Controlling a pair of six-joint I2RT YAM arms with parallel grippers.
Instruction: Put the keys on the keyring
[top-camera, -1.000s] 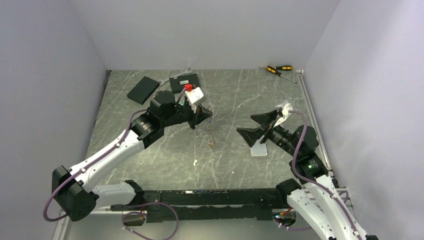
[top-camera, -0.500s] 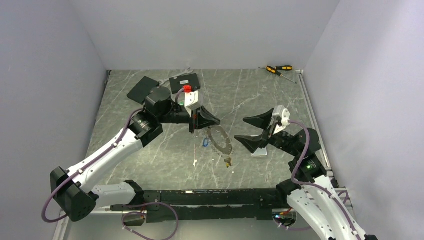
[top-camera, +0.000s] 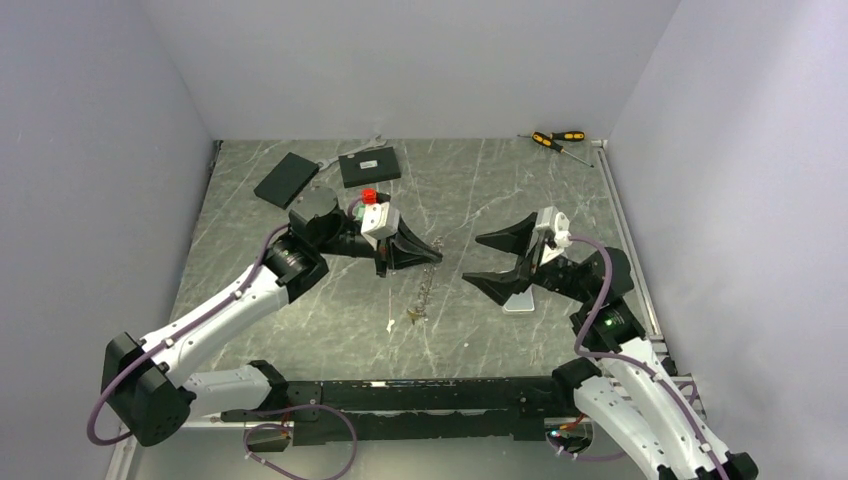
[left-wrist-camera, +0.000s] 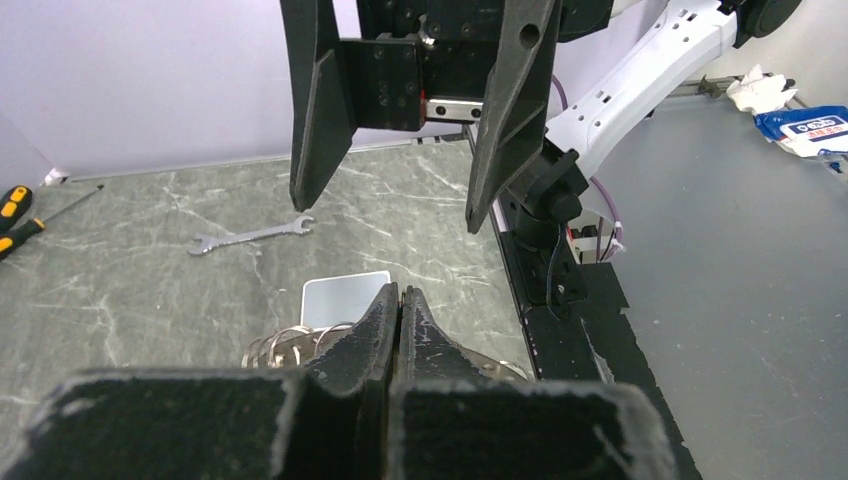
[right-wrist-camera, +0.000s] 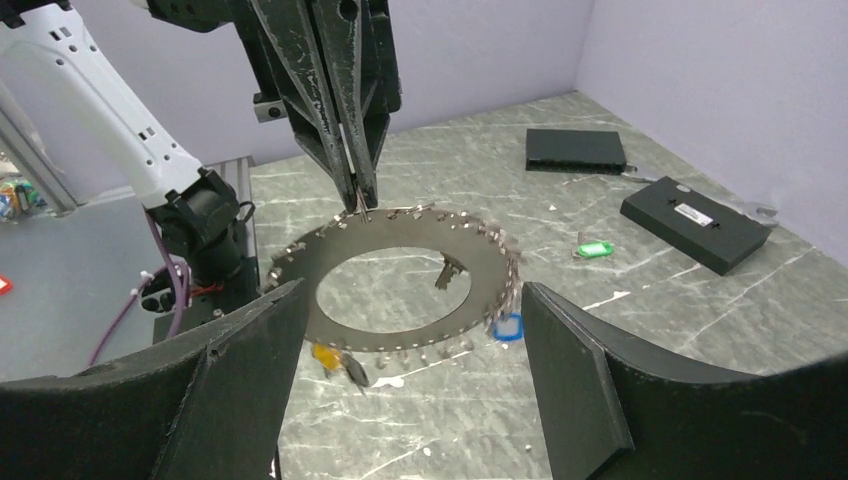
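My left gripper (top-camera: 437, 252) is shut on the rim of the keyring (top-camera: 425, 290), which hangs edge-on above the table. In the right wrist view the keyring (right-wrist-camera: 400, 335) faces the camera, a toothed dark ring pinched at its top by the left gripper (right-wrist-camera: 358, 205). A yellow-tagged key (right-wrist-camera: 325, 357) and a blue-tagged key (right-wrist-camera: 508, 327) hang from its lower rim, and another key (right-wrist-camera: 447, 270) shows through the hole. A green-tagged key (right-wrist-camera: 594, 248) lies loose on the table. My right gripper (top-camera: 472, 260) is open and empty, facing the ring.
A silver phone (top-camera: 520, 300) lies under the right gripper. Two black boxes (top-camera: 286, 178) (top-camera: 369, 166) sit at the back left, screwdrivers (top-camera: 558, 139) at the back right. A wrench (left-wrist-camera: 250, 237) lies on the table. A white scrap (top-camera: 389, 325) lies near the front.
The keyring has swung from tilted and broad to edge-on in the top view. The left gripper has shifted slightly right and nearer. The right gripper has edged left and up.
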